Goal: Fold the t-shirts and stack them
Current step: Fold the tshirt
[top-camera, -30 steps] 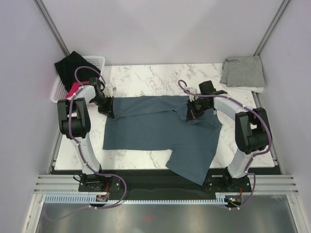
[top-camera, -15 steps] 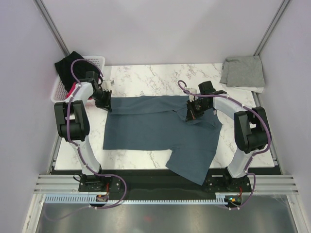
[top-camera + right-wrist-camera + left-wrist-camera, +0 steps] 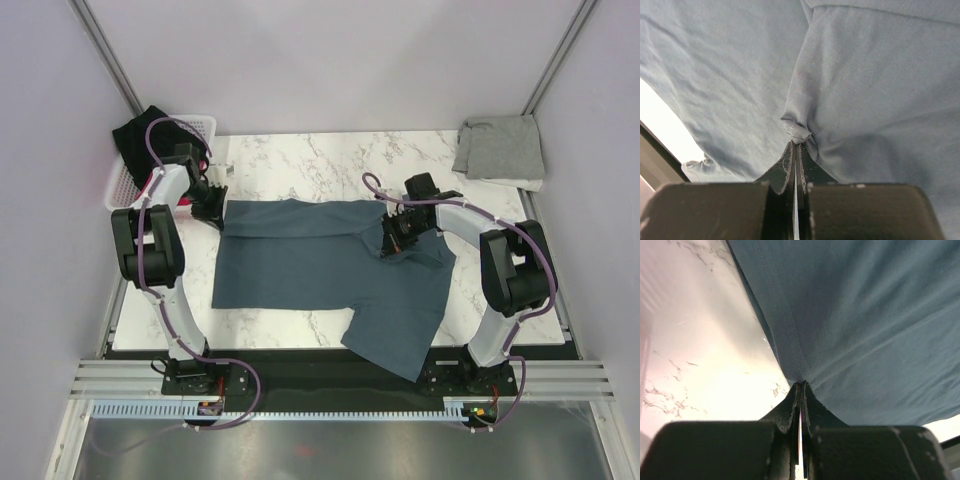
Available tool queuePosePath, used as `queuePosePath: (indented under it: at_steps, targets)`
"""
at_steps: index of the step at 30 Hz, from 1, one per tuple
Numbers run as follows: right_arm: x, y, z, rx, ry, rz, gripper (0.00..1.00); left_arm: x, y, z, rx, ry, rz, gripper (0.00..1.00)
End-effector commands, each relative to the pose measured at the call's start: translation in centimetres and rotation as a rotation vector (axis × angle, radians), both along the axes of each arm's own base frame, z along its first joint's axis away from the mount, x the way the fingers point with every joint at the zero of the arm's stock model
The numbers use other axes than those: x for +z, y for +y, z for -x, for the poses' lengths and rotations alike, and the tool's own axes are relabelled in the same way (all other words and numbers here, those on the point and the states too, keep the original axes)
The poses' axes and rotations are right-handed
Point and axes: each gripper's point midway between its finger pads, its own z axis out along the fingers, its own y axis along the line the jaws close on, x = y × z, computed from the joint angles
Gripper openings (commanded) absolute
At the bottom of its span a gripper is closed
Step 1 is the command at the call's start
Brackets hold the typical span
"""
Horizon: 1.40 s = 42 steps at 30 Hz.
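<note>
The dark slate-blue t-shirt (image 3: 320,268) lies spread on the marble table (image 3: 300,160), one part hanging over the near edge. My left gripper (image 3: 214,210) is at its far left corner; in the left wrist view the gripper (image 3: 801,384) is shut on the shirt's stitched edge (image 3: 790,340). My right gripper (image 3: 391,242) is on the shirt's far right part; in the right wrist view the gripper (image 3: 797,143) is shut on a bunched fold of the blue cloth (image 3: 875,90). The light grey t-shirt (image 3: 500,148) lies folded at the back right corner.
A white basket (image 3: 205,124) stands at the back left with dark cloth (image 3: 140,140) and something pink in it. Grey walls with metal posts close in the table on the left, back and right. Bare marble (image 3: 700,340) shows left of the shirt.
My left gripper has moved back and left with the shirt's corner, drawing the far edge straighter. My right gripper has shifted slightly left and nearer, still shut on the cloth.
</note>
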Motion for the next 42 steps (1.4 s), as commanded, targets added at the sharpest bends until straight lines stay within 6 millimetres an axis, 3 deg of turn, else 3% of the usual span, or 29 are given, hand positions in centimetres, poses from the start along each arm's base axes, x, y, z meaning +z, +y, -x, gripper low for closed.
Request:
queuePosePath:
  at_steps: [1, 4, 6, 7, 8, 9, 11, 13, 16, 22, 25, 27, 28, 30, 31, 35, 42]
  targets:
    - [1.3, 0.7, 0.9, 0.041, -0.017, -0.045, 0.0, -0.4, 0.6, 1.0, -0.037, 0.06, -0.017, 0.02]
    - [1.2, 1.0, 1.8, 0.057, 0.004, -0.059, 0.0, -1.2, 0.3, 1.4, -0.022, 0.094, 0.002, 0.04]
    - [1.2, 1.2, 2.0, 0.066, 0.006, -0.061, 0.03, -1.3, 0.1, 1.4, -0.012, 0.101, 0.014, 0.24]
    - [1.3, 1.2, 1.9, 0.065, 0.005, -0.055, 0.1, -1.1, -0.1, 1.4, -0.009, 0.097, 0.024, 0.33]
    - [1.5, 1.1, 1.7, 0.063, -0.002, -0.051, 0.26, -0.8, -0.1, 1.1, -0.004, 0.081, 0.027, 0.39]
    - [1.8, 1.1, 1.5, 0.063, -0.012, -0.046, 0.32, 0.0, -0.1, 0.7, 0.0, 0.054, 0.028, 0.53]
    - [2.9, 1.0, 0.6, 0.06, -0.049, -0.036, 0.4, 1.6, -0.3, -0.4, 0.015, -0.001, 0.038, 0.6]
    - [4.1, 1.0, -0.5, 0.05, -0.09, -0.036, 0.43, 3.4, -0.4, -1.9, 0.038, -0.058, 0.046, 0.62]
    - [5.2, 1.1, -1.8, 0.029, -0.125, -0.039, 0.46, 4.2, -0.2, -4.0, 0.057, -0.098, 0.046, 0.64]
    - [4.9, -1.7, -5.9, -0.072, -0.189, 0.041, 0.46, 3.0, 0.1, -6.9, 0.089, -0.101, 0.045, 0.64]
    - [4.9, -5.0, -9.4, -0.187, -0.219, 0.075, 0.46, 1.6, 0.3, -7.8, 0.099, -0.089, 0.037, 0.64]
    - [4.1, -8.2, -11.5, -0.289, -0.206, 0.093, 0.46, 0.4, 0.1, -8.2, 0.091, -0.07, 0.043, 0.64]
    - [4.7, -10.4, -13.1, -0.344, -0.234, 0.101, 0.45, 0.4, 0.1, -8.6, 0.094, -0.077, 0.043, 0.63]
    - [3.8, -11.6, -14.4, -0.367, -0.224, 0.112, 0.45, -0.5, 0.1, -9.1, 0.096, -0.069, 0.047, 0.63]
    - [4.6, -13.0, -15.7, -0.394, -0.255, 0.117, 0.45, -0.8, 0.2, -9.2, 0.098, -0.064, 0.046, 0.63]
    - [4.4, -15.1, -17.8, -0.421, -0.282, 0.144, 0.45, -1.6, 0.5, -9.8, 0.102, -0.062, 0.025, 0.63]
    - [2.3, -15.5, -18.6, -0.423, -0.264, 0.161, 0.45, -3.1, 1.3, -10.3, 0.119, -0.053, -0.018, 0.63]
